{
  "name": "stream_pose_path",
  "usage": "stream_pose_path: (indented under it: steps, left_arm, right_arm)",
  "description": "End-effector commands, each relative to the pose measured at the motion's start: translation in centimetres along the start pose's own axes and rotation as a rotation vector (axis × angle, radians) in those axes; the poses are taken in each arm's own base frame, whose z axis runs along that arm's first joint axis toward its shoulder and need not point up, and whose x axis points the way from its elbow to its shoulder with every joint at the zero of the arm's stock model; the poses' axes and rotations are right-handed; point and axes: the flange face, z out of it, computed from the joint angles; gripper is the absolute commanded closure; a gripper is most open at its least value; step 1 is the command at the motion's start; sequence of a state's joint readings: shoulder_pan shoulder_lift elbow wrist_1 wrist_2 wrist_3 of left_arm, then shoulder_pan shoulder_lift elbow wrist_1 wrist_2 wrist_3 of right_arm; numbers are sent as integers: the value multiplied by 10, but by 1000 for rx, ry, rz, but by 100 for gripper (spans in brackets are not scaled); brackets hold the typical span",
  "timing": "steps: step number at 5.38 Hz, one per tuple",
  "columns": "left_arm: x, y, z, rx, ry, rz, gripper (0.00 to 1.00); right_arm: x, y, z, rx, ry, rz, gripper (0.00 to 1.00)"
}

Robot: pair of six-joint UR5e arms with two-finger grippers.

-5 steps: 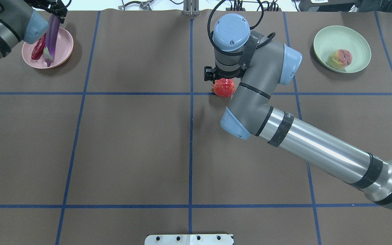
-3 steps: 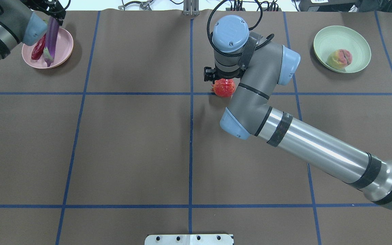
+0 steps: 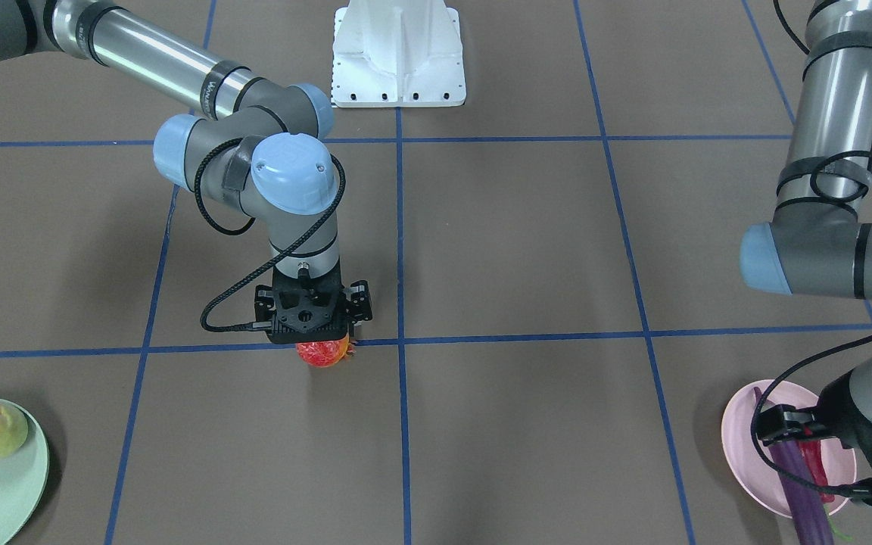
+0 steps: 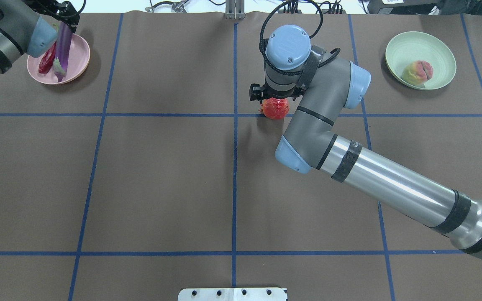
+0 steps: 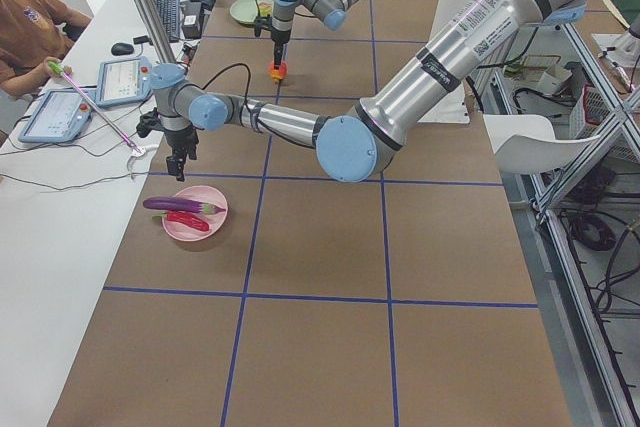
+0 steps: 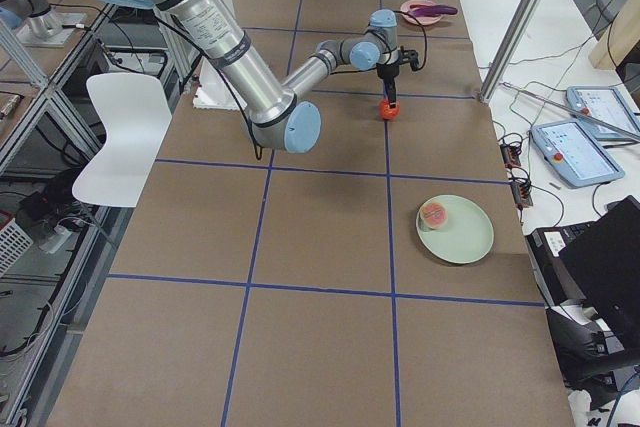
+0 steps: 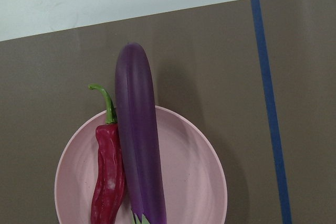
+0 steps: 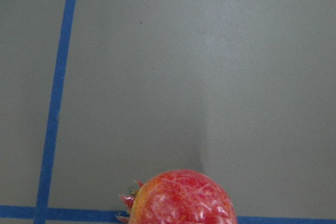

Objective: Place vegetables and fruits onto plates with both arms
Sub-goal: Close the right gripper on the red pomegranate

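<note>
right gripper (image 4: pixel 273 95) directly over pomegranate (image 4: pixel 276 108), open | left gripper (image 5: pixel 178 159) above pink plate (image 7: pixel 194 182) bearing eggplant (image 7: pixel 137 135) and chili (image 7: pixel 109 177), open | peach (image 4: pixel 417 72) on green plate (image 4: pixel 438 45)

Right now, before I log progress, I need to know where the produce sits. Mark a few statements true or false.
1. The peach lies on the green plate. True.
2. The pomegranate is on a plate. False: it is far from both plates, near the middle of the table, under the right tool.
3. The eggplant and chili share the pink plate. True.
4. The eggplant fits wholly inside the rim. False: one end overhangs it.
</note>
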State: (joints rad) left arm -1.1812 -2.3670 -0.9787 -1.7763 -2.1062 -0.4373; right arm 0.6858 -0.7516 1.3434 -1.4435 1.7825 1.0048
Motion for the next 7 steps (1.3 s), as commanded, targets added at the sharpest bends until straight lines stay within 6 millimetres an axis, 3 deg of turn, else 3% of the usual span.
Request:
stream_pose_path:
  steps: [1, 7]
  left_arm:
    - [0, 0, 0, 0, 0, 0, 0]
    - [2, -1, -3, 6, 3, -2, 0]
  right_arm:
    - [3, -1, 5, 18, 4, -1, 0]
    - [-3, 3, 16, 22, -13, -8, 0]
